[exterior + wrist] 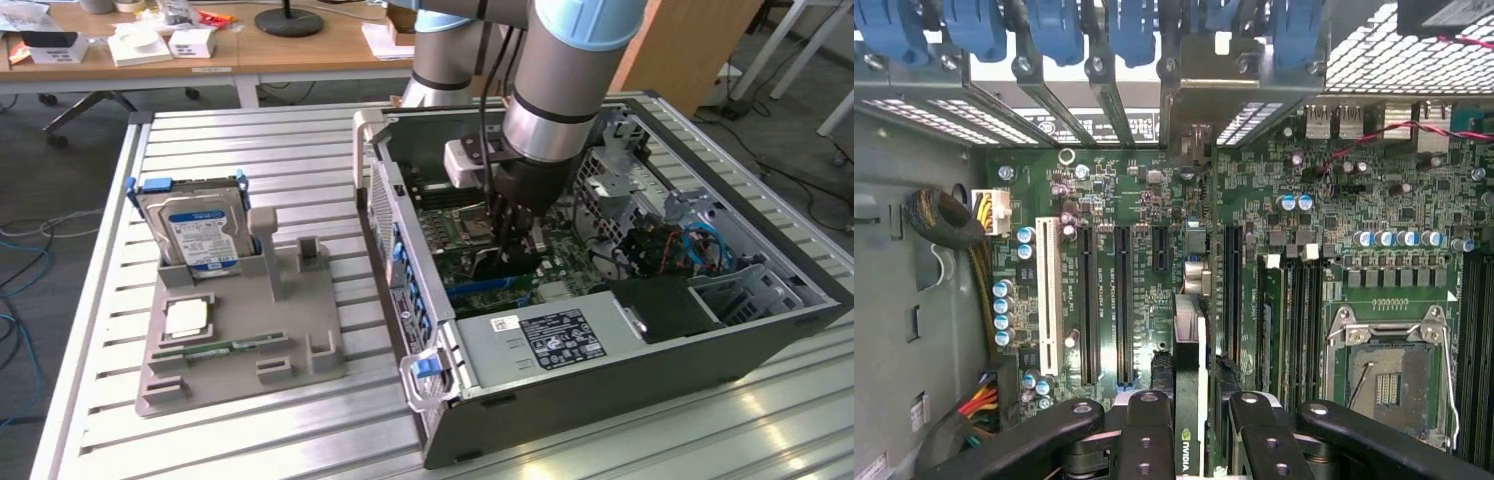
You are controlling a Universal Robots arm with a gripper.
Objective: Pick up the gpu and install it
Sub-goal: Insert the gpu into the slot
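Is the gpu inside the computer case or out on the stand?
Inside the case: the pincer grips the gpu edge-on over the motherboard. Fully seated? Cannot tell.

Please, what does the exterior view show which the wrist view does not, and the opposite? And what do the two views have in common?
Exterior view: the robot arm reaching into the open computer case. Beside the case is a grey holder with a hard drive standing in it and a memory stick lying on it.
Wrist view: the fingers closed on the gpu, seen edge-on over the long expansion slots, and blue latches at the case's wall.
Both: the green motherboard and its CPU socket.
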